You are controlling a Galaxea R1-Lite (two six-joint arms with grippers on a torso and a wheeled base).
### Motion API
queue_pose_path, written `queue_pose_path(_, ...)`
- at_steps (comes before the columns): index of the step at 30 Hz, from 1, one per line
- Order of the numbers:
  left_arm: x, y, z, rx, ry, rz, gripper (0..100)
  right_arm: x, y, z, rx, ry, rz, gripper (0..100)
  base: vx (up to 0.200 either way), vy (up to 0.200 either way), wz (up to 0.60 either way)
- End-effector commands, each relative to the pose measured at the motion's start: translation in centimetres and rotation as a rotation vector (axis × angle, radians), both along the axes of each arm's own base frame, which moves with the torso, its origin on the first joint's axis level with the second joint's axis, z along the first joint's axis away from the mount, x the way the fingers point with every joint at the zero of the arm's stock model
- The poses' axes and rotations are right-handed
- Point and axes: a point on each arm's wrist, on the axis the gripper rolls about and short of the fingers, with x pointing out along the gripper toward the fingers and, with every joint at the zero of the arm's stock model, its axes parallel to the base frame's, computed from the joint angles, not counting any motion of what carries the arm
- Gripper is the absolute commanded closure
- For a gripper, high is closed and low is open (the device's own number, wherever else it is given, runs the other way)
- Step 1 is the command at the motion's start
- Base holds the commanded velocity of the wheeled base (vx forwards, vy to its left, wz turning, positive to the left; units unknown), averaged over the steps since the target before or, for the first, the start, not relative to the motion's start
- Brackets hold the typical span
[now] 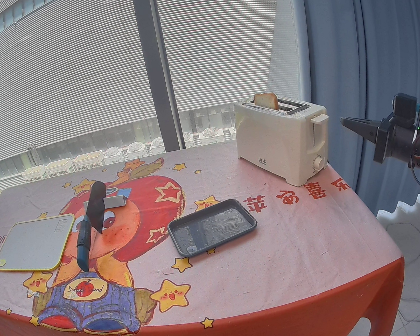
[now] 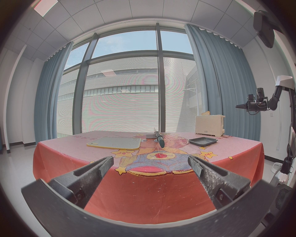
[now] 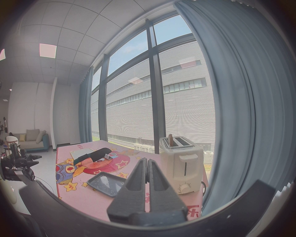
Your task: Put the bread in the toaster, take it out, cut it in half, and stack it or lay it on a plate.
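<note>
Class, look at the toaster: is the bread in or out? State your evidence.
In. The bread stands in a slot of the toaster, its top poking out.

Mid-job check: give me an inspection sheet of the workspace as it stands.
Surface: pink-and-red cartoon tablecloth, flat.
Job's things: tan bread slice upright in cream toaster; dark grey rectangular tray mid-table; yellow-rimmed cutting board at left; blue-handled black knife propped on small grey stand.
Clutter: nothing seen.
Tools: left tool open, before the near edge; right tool shut, right of toaster, apart.
Cables: black cable looped under right arm.
Surroundings: window, blue curtain.
</note>
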Motion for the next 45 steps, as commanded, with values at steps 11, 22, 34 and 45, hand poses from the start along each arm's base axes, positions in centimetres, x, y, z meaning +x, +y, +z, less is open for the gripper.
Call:
queue_pose_path(11,0.0,0.0,-0.5,0.000,0.006,0.000,0,0.0,-0.8,-1.6,0.005,-0.025,-0.031,100,0.000,0.000,0.00)
queue_pose_path(22,0.0,0.0,-0.5,-0.001,0.006,0.000,0,0.1,-1.5,-3.0,-0.006,0.030,-0.059,100,0.000,0.000,0.00)
queue_pose_path(34,0.0,0.0,-0.5,-0.001,0.006,0.000,0,1.4,-1.4,-6.3,-0.024,0.150,-0.059,100,0.000,0.000,0.00)
queue_pose_path(45,0.0,0.0,-0.5,0.000,0.006,0.000,0,4.0,-1.1,-9.6,-0.032,0.256,-0.068,100,0.000,0.000,0.00)
